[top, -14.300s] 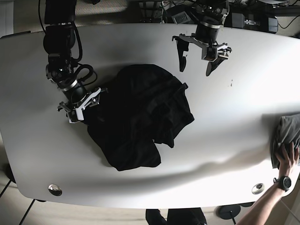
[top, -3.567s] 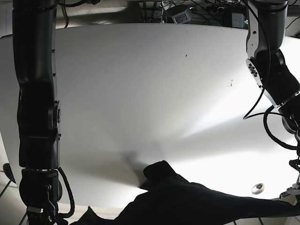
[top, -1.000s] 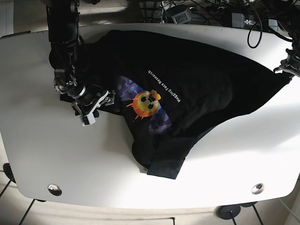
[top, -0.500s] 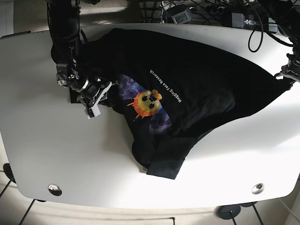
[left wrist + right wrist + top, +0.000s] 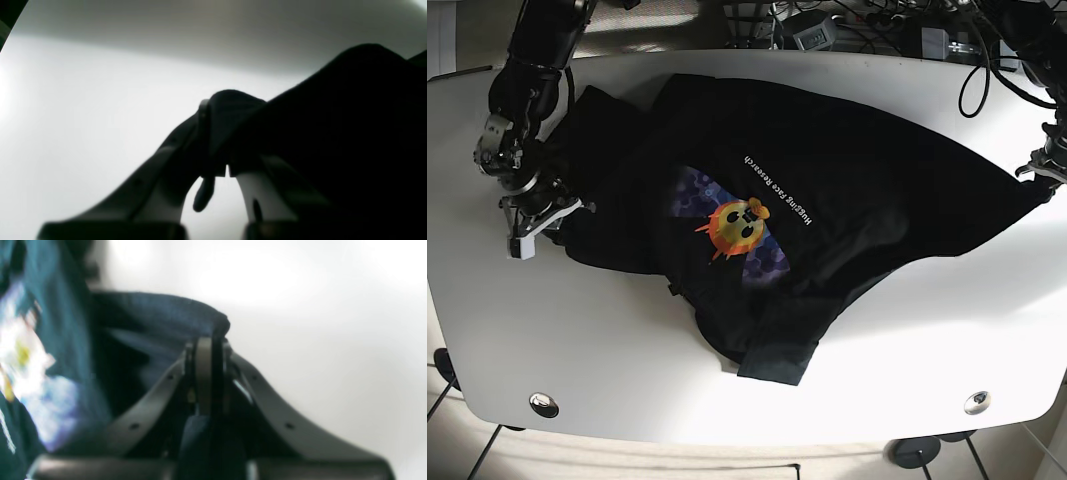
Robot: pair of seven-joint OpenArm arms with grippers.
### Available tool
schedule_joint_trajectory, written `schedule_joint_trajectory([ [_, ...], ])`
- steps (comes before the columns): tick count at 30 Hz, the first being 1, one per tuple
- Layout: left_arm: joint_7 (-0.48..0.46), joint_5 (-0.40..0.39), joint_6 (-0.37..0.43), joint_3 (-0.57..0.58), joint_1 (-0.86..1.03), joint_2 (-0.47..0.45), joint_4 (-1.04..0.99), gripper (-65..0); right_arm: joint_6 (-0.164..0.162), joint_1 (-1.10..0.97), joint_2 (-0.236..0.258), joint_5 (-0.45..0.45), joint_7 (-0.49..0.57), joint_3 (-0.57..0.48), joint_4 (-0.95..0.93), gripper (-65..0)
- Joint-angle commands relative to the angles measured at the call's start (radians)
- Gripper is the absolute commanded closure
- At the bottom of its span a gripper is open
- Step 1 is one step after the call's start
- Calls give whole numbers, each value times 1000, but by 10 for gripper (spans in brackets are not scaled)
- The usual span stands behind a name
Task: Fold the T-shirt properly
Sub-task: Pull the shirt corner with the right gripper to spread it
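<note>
Now, as it stands:
T-shirt (image 5: 827, 190): black, spread print-up (orange and purple graphic (image 5: 742, 228), white lettering) across the tabletop (image 5: 627, 380), reaching from well short of its left edge to its right edge; rumpled fold toward the front edge.
Right gripper (image 5: 537, 215): near the left edge, clamped on the shirt's fabric; wrist view shows cloth pinched between closed fingers (image 5: 203, 373).
Left gripper (image 5: 1039, 168): at the right edge, clenched on the shirt's far corner.
</note>
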Motion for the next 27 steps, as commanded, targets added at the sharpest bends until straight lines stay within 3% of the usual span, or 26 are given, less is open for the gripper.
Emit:
schedule_joint_trajectory([
  [1,-21,-9,3,-10,-3,-30,17,0,-4,-37,-16,0,-3,42,84,-19],
  [4,-21,-9,3,-9,-4,-30,17,0,-7,-86,-29,8,-7,114,138,-19],
  [9,-21,-9,3,-5,-6,-30,20,0,-1,-109,-26,9,-9,127,205,-19],
  [12,-21,-9,3,-7,-27,-30,21,0,-5,-110,-28,2,-102,130,228,-19],
  [14,-21,-9,3,-9,-30,-30,20,0,-7,-144,-31,9,-104,176,227,-19],
  [19,-21,-9,3,-10,-30,-47,18,0,1,-195,-75,6,-93,205,228,-35],
  [20,-21,-9,3,-10,-30,-47,18,0,1,-198,-77,9,-93,202,231,-59],
  [22,-21,-9,3,-10,-30,-47,18,0,1,-199,-77,9,-93,200,233,-173],
  [27,-21,-9,3,-9,-30,-50,17,0,1,-142,-75,3,-86,171,225,-574],
])
